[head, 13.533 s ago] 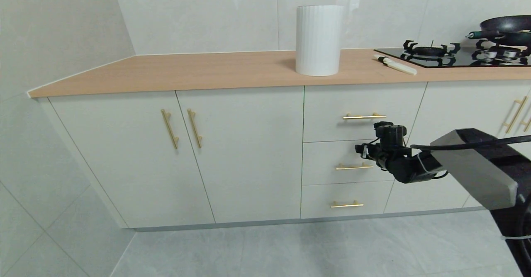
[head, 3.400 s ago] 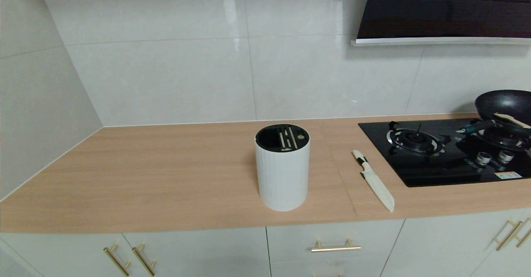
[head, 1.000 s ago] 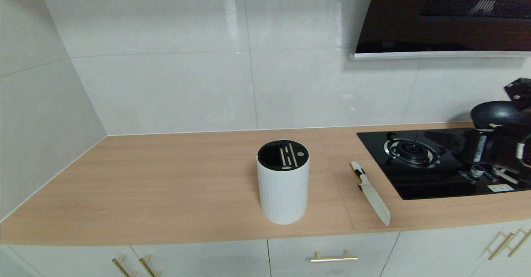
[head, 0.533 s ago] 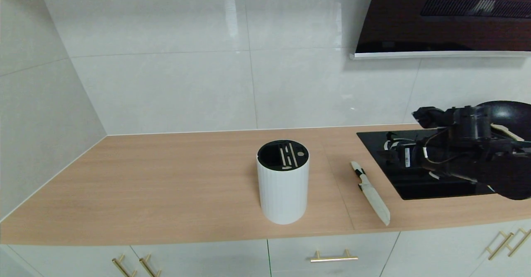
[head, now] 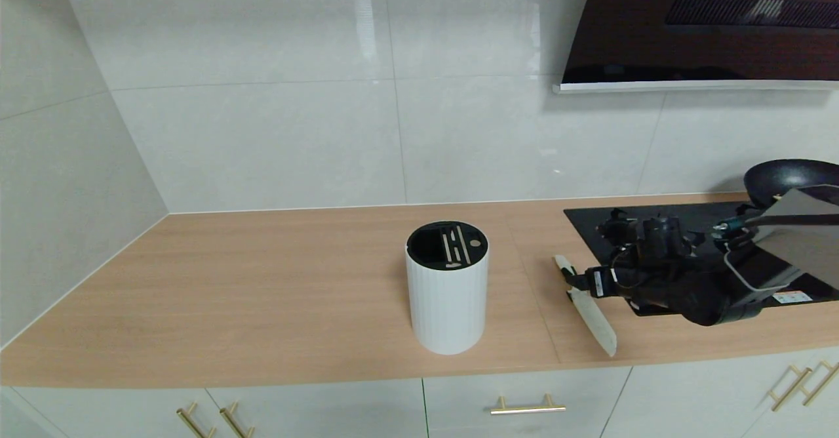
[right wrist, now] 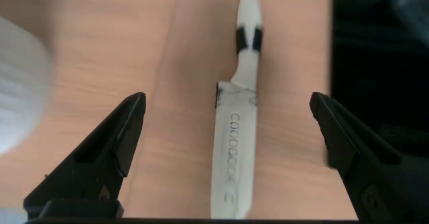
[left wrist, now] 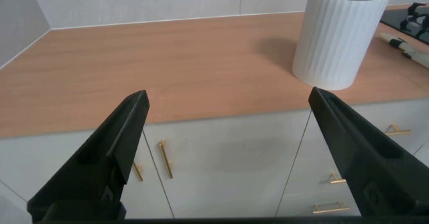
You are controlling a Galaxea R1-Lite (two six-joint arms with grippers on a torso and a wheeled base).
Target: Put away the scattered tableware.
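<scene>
A cream knife (head: pixel 590 310) with a black band on its handle lies on the wooden counter (head: pixel 262 294), between a white ribbed knife holder (head: pixel 447 300) and the hob. My right gripper (head: pixel 579 281) hangs open just above the knife's handle end. In the right wrist view the knife (right wrist: pixel 236 143) lies lengthwise between the open fingers (right wrist: pixel 100 157) of the right gripper (right wrist: pixel 228 100). My left gripper (left wrist: pixel 228 100) is open and holds nothing, out in front of the counter's edge. From there the holder (left wrist: pixel 342 36) stands farther along, with the knife (left wrist: pixel 405 46) beyond it.
A black gas hob (head: pixel 590 221) sits right of the knife, with a dark pan (head: pixel 786 176) on its far burner. A range hood (head: pixel 695 25) hangs above. A tiled wall backs the counter. Cabinet doors and drawers with brass handles (head: pixel 527 408) lie below.
My right arm has swung left from over the hob, so its gripper now hovers over the knife's handle. Knife and holder have not moved.
</scene>
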